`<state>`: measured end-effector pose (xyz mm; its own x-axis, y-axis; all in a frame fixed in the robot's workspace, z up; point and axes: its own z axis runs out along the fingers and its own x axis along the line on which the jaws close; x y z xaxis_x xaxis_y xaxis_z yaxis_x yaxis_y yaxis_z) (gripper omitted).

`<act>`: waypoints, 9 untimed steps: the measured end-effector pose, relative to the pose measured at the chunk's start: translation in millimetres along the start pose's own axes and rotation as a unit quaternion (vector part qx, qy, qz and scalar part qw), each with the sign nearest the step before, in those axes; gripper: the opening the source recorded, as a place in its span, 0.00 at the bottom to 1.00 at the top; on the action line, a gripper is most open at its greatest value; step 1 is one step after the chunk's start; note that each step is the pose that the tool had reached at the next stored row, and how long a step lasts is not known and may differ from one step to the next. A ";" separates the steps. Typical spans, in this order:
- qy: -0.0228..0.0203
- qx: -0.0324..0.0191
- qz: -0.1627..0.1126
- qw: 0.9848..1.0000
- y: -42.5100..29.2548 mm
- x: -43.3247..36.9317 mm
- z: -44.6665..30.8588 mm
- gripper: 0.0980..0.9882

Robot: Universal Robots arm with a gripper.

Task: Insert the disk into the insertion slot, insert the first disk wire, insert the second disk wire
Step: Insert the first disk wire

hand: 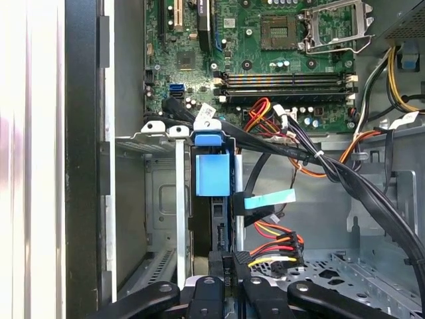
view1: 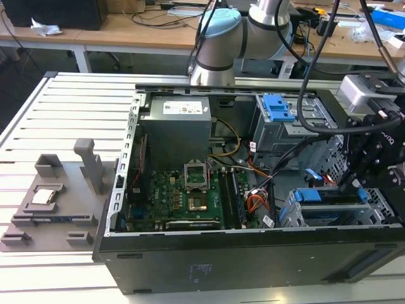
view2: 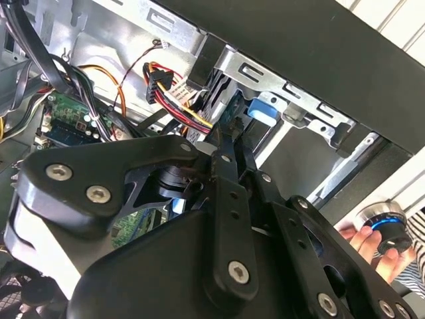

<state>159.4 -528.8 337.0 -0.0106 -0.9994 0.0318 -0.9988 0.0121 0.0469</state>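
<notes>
hand (view1: 352, 182) | above insertion slot (view1: 292, 215) | disk (view1: 316, 195) inside | exterior view's right

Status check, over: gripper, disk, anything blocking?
Gripper right by the disk. Disk sits in the insertion slot. Power wires crowd alongside.

Black, screw-studded end effector (view2: 229, 133), silver arm (view1: 272, 18)

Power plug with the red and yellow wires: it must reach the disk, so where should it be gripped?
Probably the plug, pinched across its black body's broad flat faces from the wire end; the wires leave there, keeping the mating face free.
</notes>
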 end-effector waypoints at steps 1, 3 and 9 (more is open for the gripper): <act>-0.001 0.000 0.000 1.000 0.8 0.1 -0.5 0.08; -0.007 0.000 0.000 1.000 2.6 0.6 -0.7 0.08; -0.007 0.000 0.000 1.000 2.4 5.0 2.3 0.08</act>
<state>156.8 -533.9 335.0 -0.0110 -0.9998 0.0175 -0.9988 0.0118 0.0468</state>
